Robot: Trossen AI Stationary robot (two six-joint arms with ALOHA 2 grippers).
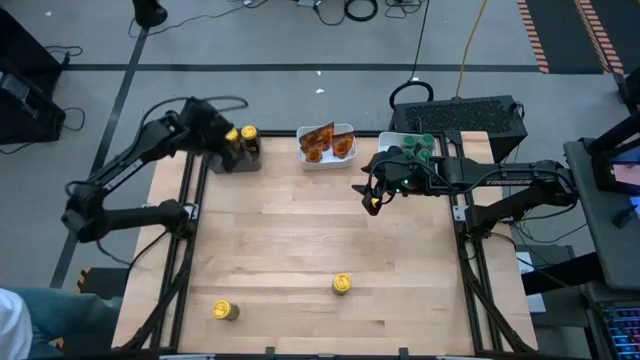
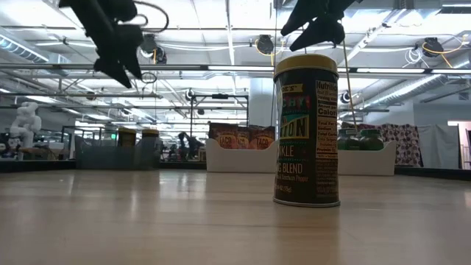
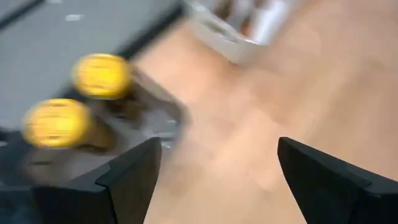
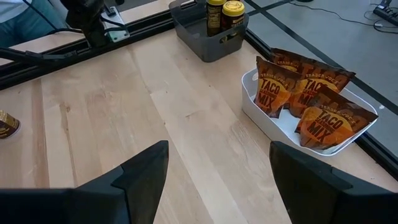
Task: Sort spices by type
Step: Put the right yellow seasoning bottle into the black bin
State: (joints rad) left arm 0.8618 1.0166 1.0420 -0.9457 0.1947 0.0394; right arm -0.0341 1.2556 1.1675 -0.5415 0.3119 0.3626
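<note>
Two yellow-lidded jars stand upright in a grey tray at the table's far left. My left gripper hangs open just above and beside that tray, holding nothing. Orange-brown packets stand on edge in a white tray at the far middle. Green-lidded jars fill another white tray at the far right. Two more yellow-lidded jars stand on the bare wood, one near the middle front, one at the front left. My right gripper hangs open above the table, beside the green jars' tray.
Black frame rails run along the table's left and right sides. The wide wooden middle of the table lies between the trays and the two loose jars. In the low view the nearer loose jar stands large in front.
</note>
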